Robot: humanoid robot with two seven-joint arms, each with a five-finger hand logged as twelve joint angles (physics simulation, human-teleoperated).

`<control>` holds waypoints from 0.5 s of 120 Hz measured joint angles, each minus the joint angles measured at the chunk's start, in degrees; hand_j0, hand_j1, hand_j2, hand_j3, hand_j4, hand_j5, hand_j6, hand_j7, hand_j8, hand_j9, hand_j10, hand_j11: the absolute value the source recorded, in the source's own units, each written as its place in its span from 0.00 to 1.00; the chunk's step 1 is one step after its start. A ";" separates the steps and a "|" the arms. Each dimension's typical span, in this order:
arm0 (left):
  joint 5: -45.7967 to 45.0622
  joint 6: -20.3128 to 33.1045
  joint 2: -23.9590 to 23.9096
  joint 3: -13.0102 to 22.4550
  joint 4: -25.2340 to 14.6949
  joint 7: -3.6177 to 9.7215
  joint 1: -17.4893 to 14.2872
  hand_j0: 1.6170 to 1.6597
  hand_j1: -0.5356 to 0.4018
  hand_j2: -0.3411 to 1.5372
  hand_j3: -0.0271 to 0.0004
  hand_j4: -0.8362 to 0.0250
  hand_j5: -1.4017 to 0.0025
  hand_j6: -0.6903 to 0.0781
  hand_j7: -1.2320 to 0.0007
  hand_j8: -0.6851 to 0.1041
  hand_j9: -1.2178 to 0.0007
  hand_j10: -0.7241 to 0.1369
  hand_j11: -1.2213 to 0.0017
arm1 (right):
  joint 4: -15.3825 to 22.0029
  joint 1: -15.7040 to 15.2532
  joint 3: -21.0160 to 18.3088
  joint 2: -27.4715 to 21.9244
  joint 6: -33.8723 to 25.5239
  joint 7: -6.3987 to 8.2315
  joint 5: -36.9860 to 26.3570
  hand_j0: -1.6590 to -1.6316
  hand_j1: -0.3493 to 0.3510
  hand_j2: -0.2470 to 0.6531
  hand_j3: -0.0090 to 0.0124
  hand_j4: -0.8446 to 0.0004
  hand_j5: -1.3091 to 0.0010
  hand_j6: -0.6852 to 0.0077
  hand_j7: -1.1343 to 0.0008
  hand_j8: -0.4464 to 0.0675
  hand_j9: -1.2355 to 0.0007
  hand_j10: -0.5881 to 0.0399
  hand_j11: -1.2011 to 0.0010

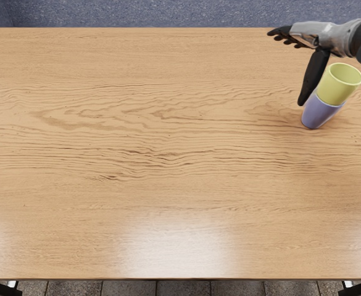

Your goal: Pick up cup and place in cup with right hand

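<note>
My right hand comes in from the right edge at the top right, its fingers stretched out to the left and its thumb pointing down the picture, holding nothing. Just right of the thumb, a yellow-green cup sits inside a blue-purple cup, which stands on the wooden table. The upper cup's open rim faces up, and its lower part is hidden inside the blue-purple one. Whether the thumb touches the cups cannot be made out. No left arm shows.
The wooden table fills most of the view. Its far edge runs along the top in front of a blue-grey surface, and its near edge lies at the bottom above a tiled floor.
</note>
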 joint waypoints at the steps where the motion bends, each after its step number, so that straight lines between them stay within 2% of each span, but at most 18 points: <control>1: 0.00 0.01 0.00 0.00 0.00 0.01 0.00 0.96 0.94 0.18 0.98 0.97 1.00 0.90 1.00 0.87 1.00 0.84 1.00 | 0.23 0.00 0.01 0.01 0.04 0.00 0.41 0.04 0.05 0.27 0.42 0.96 0.97 0.94 0.97 0.80 0.97 0.89 0.97; 19: -0.02 -0.10 0.00 -0.08 -0.01 0.00 -0.17 0.96 0.94 0.18 0.98 0.97 1.00 0.90 1.00 0.87 1.00 0.84 1.00 | 3.34 0.00 0.32 0.17 1.45 0.00 9.08 0.04 0.04 0.27 0.42 0.96 0.97 0.94 0.97 0.81 0.97 0.89 0.97; 38: -0.26 -0.28 0.00 -0.10 -0.07 0.06 0.30 0.96 0.94 0.18 0.99 0.97 1.00 0.90 1.00 0.87 1.00 0.84 1.00 | 4.69 0.01 0.51 0.18 4.87 0.00 17.38 0.04 0.04 0.27 0.42 0.97 0.98 0.95 0.97 0.82 0.97 0.89 0.97; 60: -0.24 -0.34 0.00 0.00 -0.08 0.08 0.39 0.96 0.94 0.18 0.99 0.97 1.00 0.90 1.00 0.87 1.00 0.84 1.00 | 5.01 0.05 0.66 0.23 6.39 0.00 21.27 0.04 0.04 0.27 0.42 0.97 0.98 0.95 0.97 0.82 0.98 0.90 0.97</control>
